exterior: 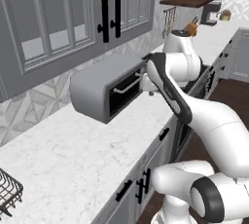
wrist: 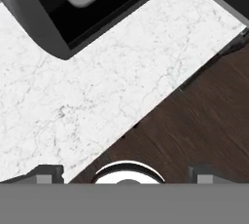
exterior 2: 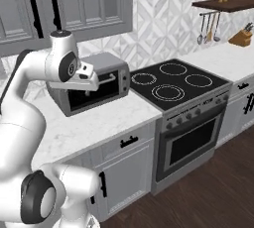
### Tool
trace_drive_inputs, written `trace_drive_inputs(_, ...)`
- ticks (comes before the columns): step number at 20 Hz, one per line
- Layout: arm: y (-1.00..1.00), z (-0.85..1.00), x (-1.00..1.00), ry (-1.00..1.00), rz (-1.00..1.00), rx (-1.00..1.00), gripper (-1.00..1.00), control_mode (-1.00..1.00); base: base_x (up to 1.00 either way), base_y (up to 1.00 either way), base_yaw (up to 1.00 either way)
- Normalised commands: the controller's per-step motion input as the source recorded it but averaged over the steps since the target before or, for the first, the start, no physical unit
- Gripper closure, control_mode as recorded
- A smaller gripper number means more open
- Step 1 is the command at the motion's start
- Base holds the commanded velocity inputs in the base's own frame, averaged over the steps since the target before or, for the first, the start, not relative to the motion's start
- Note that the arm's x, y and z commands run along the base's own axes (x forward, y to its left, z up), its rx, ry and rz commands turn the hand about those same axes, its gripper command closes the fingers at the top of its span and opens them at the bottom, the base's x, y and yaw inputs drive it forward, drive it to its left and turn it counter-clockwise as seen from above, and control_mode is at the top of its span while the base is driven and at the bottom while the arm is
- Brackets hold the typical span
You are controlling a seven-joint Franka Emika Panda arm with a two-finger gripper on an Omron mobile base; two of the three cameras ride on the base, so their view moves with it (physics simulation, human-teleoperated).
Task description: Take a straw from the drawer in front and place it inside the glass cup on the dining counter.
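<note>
White arm [exterior 2: 20, 123] before grey toaster oven [exterior 2: 92, 85], seemingly unlabelled.

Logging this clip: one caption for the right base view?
Arm raised over marble worktop beside toaster oven; drawer shut, stove alongside.

White arm [exterior: 214, 121], dark joints
</note>
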Motion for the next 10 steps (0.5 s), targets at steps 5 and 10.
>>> trace_drive_inputs(5,0.0,0.0,0.0,0.0,0.0,0.0,-1.0,1.0,0.3,0.44,-0.29)
trace_drive_inputs(10,-0.2,-0.45,0.11,0.04,-0.08,0.0,-1.0,-1.0,0.0,0.0,0.0)
